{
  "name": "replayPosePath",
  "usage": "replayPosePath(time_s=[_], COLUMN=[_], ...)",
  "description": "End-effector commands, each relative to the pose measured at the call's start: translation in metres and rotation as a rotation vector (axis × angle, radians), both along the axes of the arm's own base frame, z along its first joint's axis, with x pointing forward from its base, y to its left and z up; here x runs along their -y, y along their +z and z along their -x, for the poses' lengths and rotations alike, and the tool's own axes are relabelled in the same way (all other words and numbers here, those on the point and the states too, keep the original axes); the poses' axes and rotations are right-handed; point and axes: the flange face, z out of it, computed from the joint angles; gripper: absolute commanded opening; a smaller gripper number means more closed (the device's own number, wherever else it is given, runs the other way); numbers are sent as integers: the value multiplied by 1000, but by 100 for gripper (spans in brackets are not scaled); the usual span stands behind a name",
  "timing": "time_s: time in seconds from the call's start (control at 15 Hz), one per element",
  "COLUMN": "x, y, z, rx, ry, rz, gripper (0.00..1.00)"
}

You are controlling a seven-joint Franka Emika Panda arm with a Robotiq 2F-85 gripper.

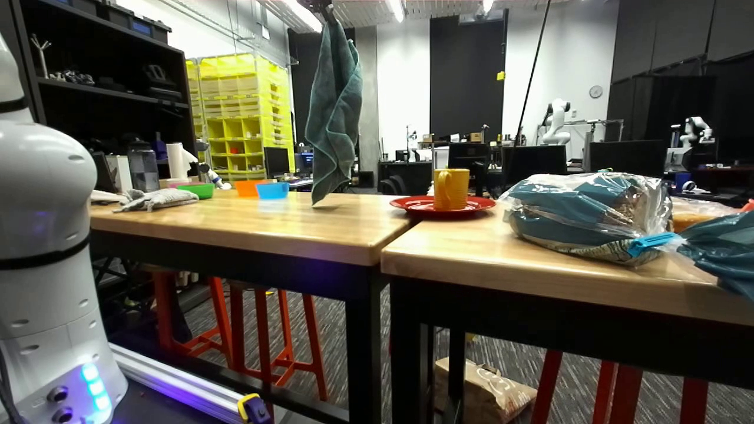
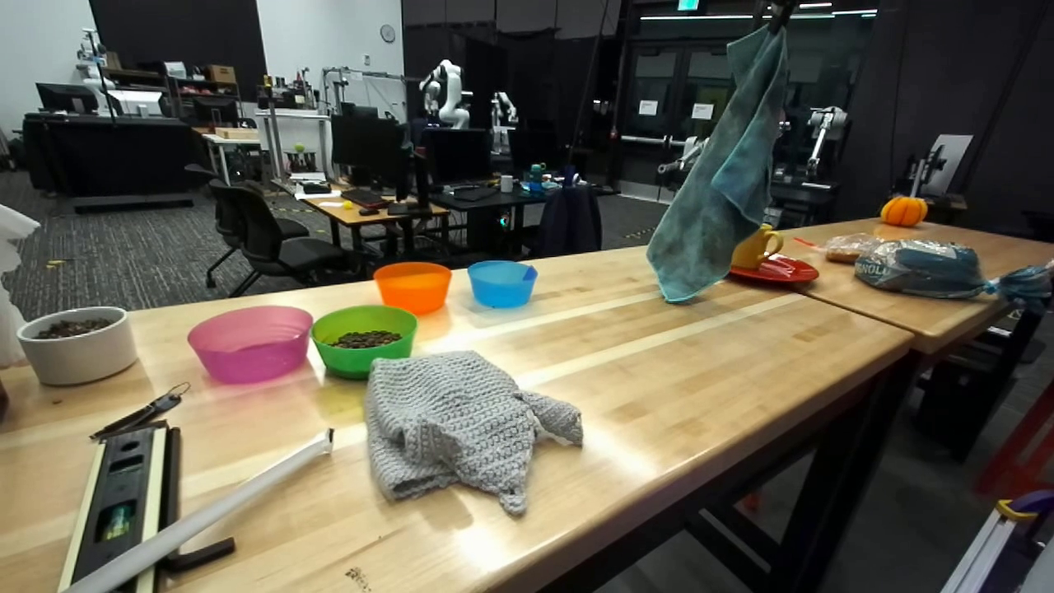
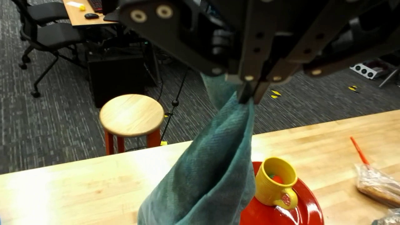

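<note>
In the wrist view, the fingers (image 3: 245,93) at top centre are pinched firmly on the teal cloth (image 3: 203,184), which hangs to lower centre, screening part of the red plate (image 3: 313,204). Slow, level moves should limit swing; extra lift would help its tail pass the yellow mug (image 3: 269,187). In an exterior view, most room seems centre right, between the blue bowl (image 2: 502,284) and plate, the bench (image 2: 700,387) edge slanting below.

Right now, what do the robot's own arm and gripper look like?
The arm is glossy white and rounded, ringed by black bands, with glowing blue lights and round connectors low down and a dark cable alongside. The gripper is mostly black, with angular links, pale round bolt heads and slim fingers.
</note>
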Motion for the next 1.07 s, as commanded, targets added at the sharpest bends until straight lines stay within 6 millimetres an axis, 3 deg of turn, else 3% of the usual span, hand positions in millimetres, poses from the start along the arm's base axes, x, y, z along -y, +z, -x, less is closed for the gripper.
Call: replayPosePath(time_s=[0.0, 0.27, 0.53, 0.73, 1.0], x=[15, 31, 25, -2, -67], y=[19, 25, 6, -22, -76], z=[8, 11, -3, -20, -45], rx=[-42, -60, -92, -135, -243], ry=[-11, 18, 11, 19, 74], rz=[20, 11, 24, 32, 91], gripper=[0, 0, 0, 0, 0])
